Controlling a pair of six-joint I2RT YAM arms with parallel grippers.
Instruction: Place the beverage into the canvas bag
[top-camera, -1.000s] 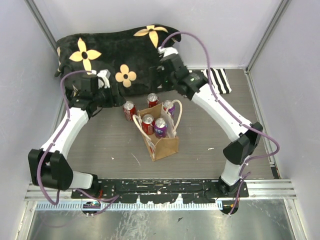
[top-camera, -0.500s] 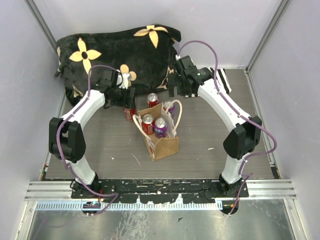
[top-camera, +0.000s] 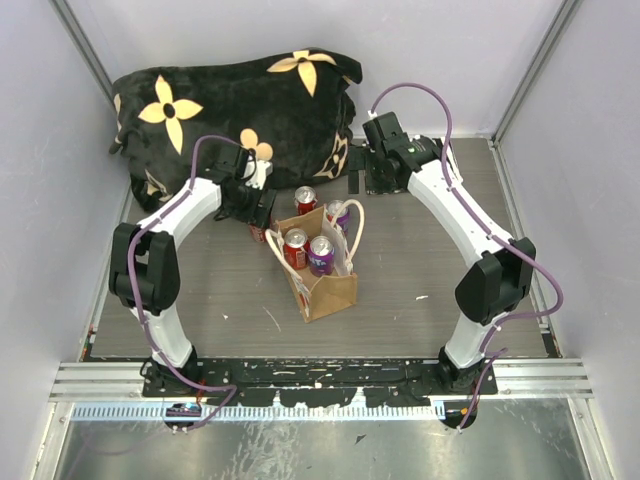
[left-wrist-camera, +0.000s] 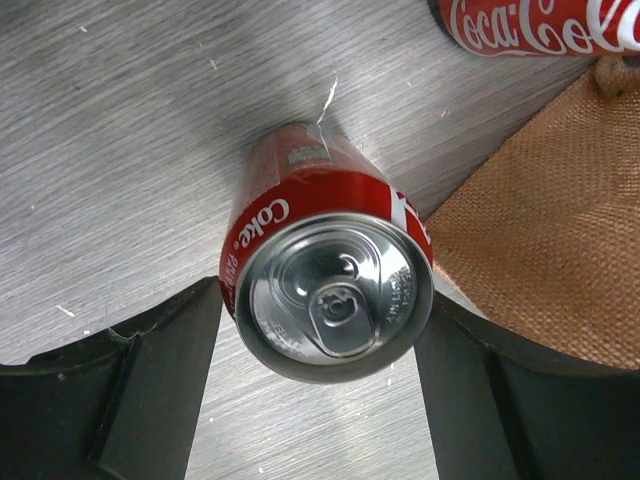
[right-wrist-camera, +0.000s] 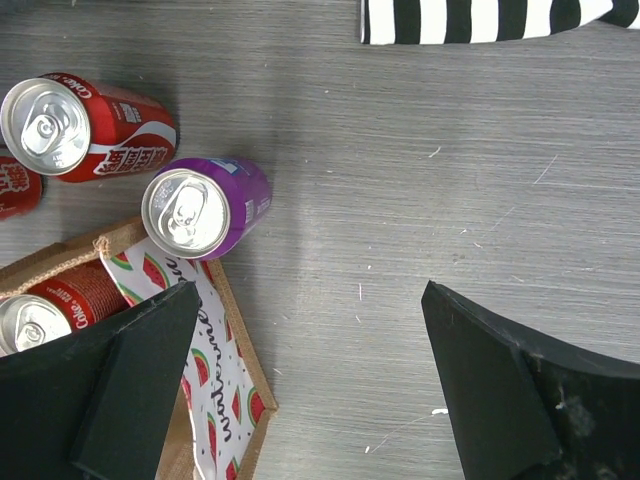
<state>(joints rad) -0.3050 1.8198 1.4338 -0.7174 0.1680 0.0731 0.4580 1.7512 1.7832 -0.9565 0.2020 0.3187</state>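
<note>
Now L tool (left-wrist-camera: 320, 295) spread astride Coke can (left-wrist-camera: 305, 200), center frame, beside canvas bag (left-wrist-camera: 560, 240); R tool (right-wrist-camera: 310, 300) spread over table (right-wrist-camera: 450, 150).

Left claw (top-camera: 262, 207) has swung over the Coke can (left-wrist-camera: 330, 290); right claw (right-wrist-camera: 310, 385) shifted rightward.

Robot lab test cell, not a home or shop. Plain pale walls (top-camera: 450, 60) box in the space, with bare aluminium corner posts (top-camera: 85, 50). Grey wood-grain table (top-camera: 400, 270) has an aluminium rail (top-camera: 100, 380) and a black mounting plate (top-camera: 320, 372) at the near edge. Left arm (top-camera: 185, 210) and right arm (top-camera: 450, 210) are bolted there, with loose purple cables (top-camera: 440, 110). The props look staged: flowered black blanket (top-camera: 220, 100), striped cloth (right-wrist-camera: 480, 20), soda cans (top-camera: 307, 198), canvas bag (top-camera: 330, 290).
</note>
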